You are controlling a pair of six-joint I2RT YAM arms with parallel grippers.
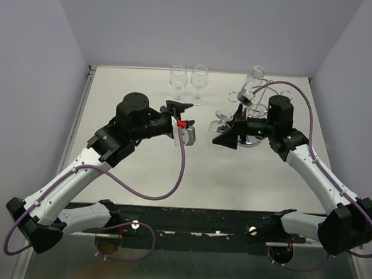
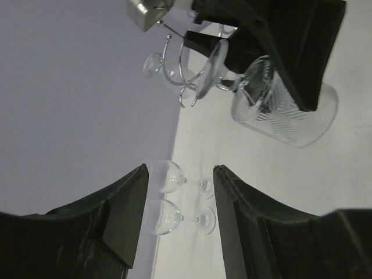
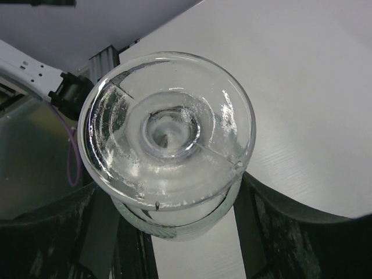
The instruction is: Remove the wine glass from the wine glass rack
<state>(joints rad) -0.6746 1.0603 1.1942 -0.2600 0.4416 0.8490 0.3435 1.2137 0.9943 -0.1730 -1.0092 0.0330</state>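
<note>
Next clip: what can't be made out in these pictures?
1. Top view: the base of the wine glass rack is mostly hidden behind the right tool.
2. Right wrist view: the rack does not show. The foot of the held wine glass fills the frame, so it is unclear whether the glass has cleared the rack.
3. Left wrist view: the rack's post and base are covered by the right tool.

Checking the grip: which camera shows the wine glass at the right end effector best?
Right wrist: the wine glass fills it, bowl between the fingers. Left wrist shows it side-on, half hidden; top external, small.
</note>
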